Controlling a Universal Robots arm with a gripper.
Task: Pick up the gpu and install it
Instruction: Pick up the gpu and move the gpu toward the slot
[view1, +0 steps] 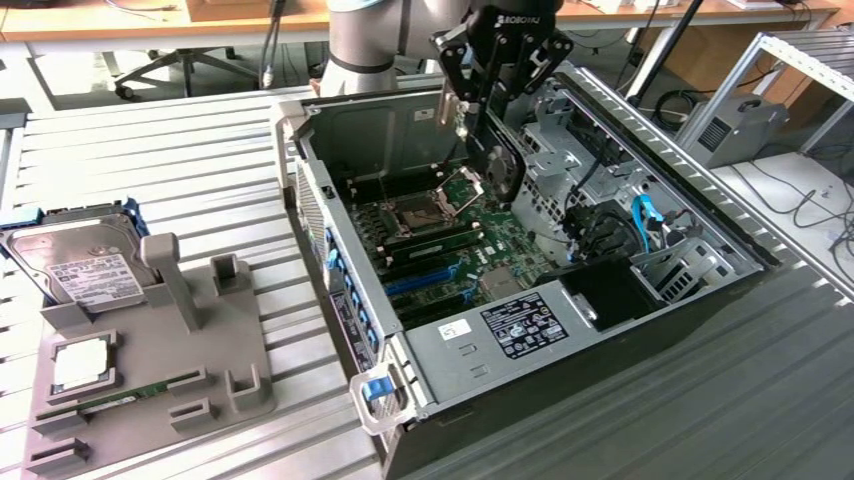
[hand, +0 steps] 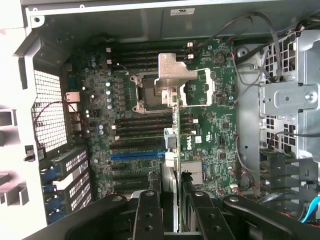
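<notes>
- One card, the gpu, hangs from the gripper; fingers half closed, clamped on it.
- Below the tool: open case and board. Card is clear of both and not seated.
- Blue slot lies under the tool, just off the card's line.
- Judgement: keep the card plumb, match its edge to a slot, aim the bracket at the rear openings, and lower straight.
- Risk: cables beside the board could snag.
</notes>
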